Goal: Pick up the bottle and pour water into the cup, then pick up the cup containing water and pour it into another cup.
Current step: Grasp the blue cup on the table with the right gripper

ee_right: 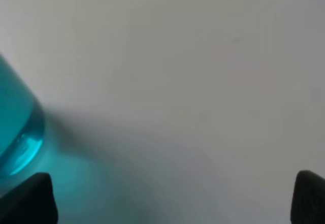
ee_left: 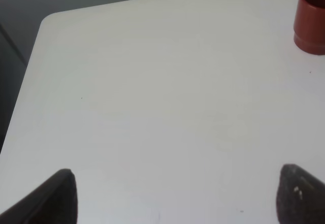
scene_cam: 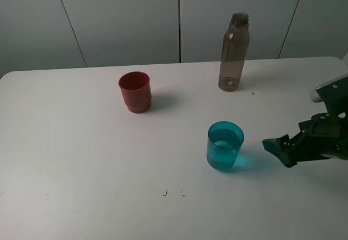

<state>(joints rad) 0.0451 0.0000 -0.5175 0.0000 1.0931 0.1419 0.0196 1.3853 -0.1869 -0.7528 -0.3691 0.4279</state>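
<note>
The teal cup [scene_cam: 224,145] stands upright on the white table [scene_cam: 81,158], right of centre, and holds water. My right gripper [scene_cam: 279,151] hovers low just to its right, open and empty, a short gap away. In the right wrist view the cup [ee_right: 15,127] sits to one side, outside the wide-apart fingertips [ee_right: 30,201] of the gripper [ee_right: 170,198]. The grey-brown bottle [scene_cam: 234,52] stands upright and uncapped at the back right. The red cup [scene_cam: 135,91] stands at the back, left of centre. My left gripper [ee_left: 177,198] is open over bare table, with the red cup [ee_left: 311,21] far ahead of it.
A grey panelled wall runs behind the table's far edge. The table's rounded corner [ee_left: 48,21] shows in the left wrist view. A few small dark specks [scene_cam: 173,192] mark the tabletop near the front.
</note>
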